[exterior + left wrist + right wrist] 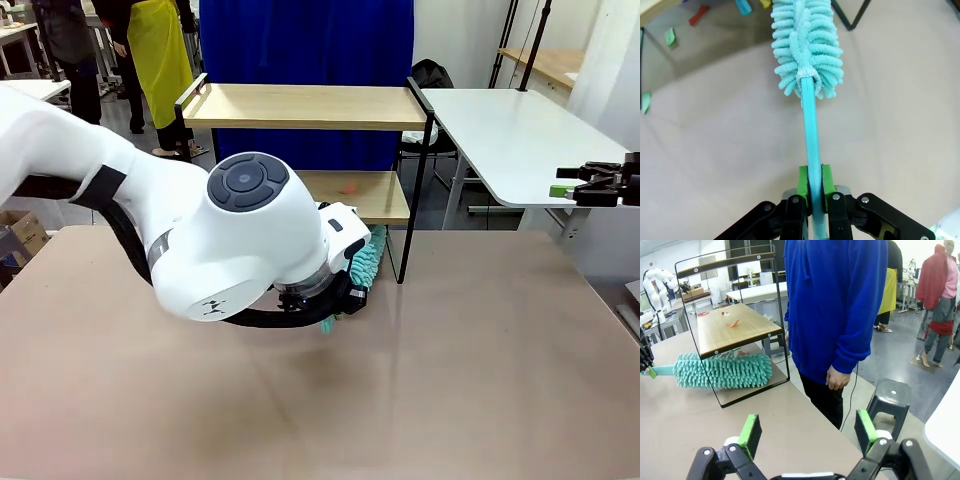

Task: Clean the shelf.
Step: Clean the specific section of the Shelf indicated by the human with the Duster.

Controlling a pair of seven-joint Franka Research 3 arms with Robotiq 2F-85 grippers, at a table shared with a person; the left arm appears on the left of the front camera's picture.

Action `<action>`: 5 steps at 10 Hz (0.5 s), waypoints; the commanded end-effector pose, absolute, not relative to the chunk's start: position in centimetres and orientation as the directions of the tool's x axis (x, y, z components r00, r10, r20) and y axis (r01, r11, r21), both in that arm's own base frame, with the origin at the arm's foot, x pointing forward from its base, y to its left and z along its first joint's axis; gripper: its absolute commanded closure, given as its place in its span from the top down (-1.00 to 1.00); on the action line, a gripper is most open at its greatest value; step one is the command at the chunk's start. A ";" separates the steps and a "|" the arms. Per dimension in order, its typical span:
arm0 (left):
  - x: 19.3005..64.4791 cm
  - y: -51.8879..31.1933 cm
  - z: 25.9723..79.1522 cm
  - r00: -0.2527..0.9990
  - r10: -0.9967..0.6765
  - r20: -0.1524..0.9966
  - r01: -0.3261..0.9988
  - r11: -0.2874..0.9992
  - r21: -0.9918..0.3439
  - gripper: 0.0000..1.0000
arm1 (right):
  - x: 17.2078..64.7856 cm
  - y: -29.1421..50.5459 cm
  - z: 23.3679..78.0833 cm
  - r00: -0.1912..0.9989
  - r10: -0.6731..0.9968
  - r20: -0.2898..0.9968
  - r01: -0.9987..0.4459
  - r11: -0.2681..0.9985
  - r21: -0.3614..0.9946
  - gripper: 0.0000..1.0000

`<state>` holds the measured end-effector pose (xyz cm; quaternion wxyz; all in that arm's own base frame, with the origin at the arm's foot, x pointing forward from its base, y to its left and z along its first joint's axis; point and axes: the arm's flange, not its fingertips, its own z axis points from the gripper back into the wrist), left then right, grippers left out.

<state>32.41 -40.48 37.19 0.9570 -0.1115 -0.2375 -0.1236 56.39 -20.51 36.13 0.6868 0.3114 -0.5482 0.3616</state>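
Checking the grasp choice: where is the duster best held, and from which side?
The duster by its bare handle, from the free end, as the left gripper does: that part is thin and straight, while the fluffy head is soft and lies under the lower board of the shelf.

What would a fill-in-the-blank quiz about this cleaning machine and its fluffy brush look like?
1. The left tool is shut on the duster by its thin ____.
2. The fluffy head of the duster lies ____ the lower board of the shelf.
3. The right tool holds nothing and its jaws are ____.
4. The person beside the shelf wears a top coloured ____.

Missing words: handle; under; open; blue.
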 end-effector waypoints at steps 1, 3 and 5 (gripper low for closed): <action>33.6 -45.4 33.0 0.855 -0.122 0.505 0.232 0.960 -0.160 -0.74 | 56.5 -20.3 36.5 0.131 0.157 0.979 -0.840 0.542 0.025 1.00; 34.0 -46.3 31.9 0.881 -0.062 0.468 0.153 0.976 -0.157 -0.74 | 56.5 -20.3 36.5 0.131 0.157 0.979 -0.840 0.542 0.025 1.00; 32.2 -41.8 35.9 0.874 -0.121 0.471 0.220 0.962 -0.161 -0.74 | 56.5 -20.3 36.5 0.131 0.157 0.979 -0.840 0.542 0.025 1.00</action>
